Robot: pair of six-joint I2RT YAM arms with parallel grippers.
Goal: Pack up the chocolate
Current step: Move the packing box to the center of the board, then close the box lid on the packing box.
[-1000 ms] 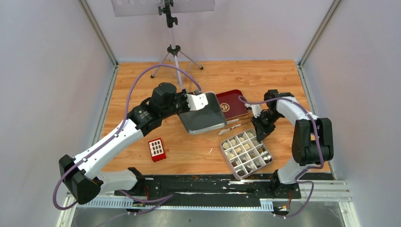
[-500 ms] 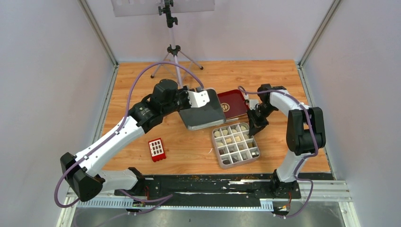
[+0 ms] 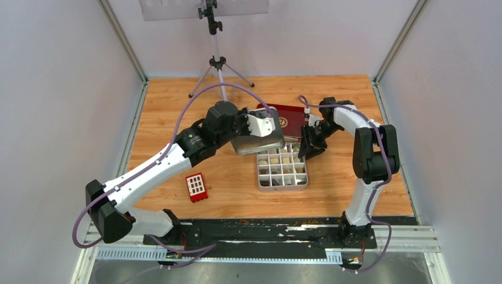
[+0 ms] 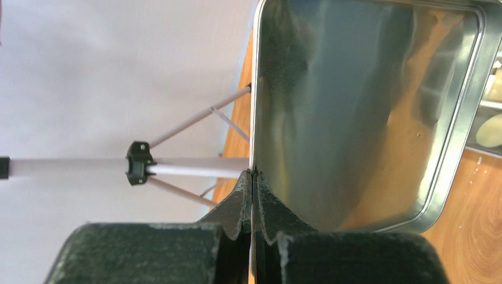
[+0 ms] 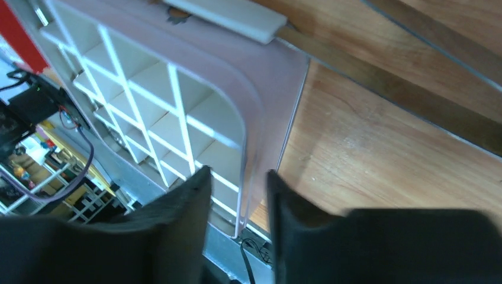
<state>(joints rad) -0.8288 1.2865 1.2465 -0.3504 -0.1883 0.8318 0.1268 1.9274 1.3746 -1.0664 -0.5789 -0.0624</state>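
Note:
The chocolate [image 3: 286, 160], cream and dark pieces, sits in the cells of a white grid tray [image 3: 283, 187] at the table's centre. My left gripper [image 3: 248, 127] is shut on the rim of a silvery metal tin [image 3: 260, 137], held tilted over the tray's far left edge. In the left wrist view the pads [image 4: 243, 198] pinch the tin's [image 4: 367, 112] thin wall, and cream pieces [image 4: 490, 130] show past its edge. My right gripper [image 3: 308, 146] is at the tray's far right corner, open. Its fingers [image 5: 177, 219] straddle the tray wall [image 5: 260, 160] with a gap on each side.
A red tin lid [image 3: 291, 117] lies behind the tray. A small red block with white squares [image 3: 196, 187] sits at the front left. A tripod [image 3: 217, 62] stands at the back. A white flat stick [image 5: 231, 13] lies by the tray's far side.
The right gripper dragged the tray left and turned it square to the table, then opened off its wall. The left arm carried the tin slightly rightward and up.

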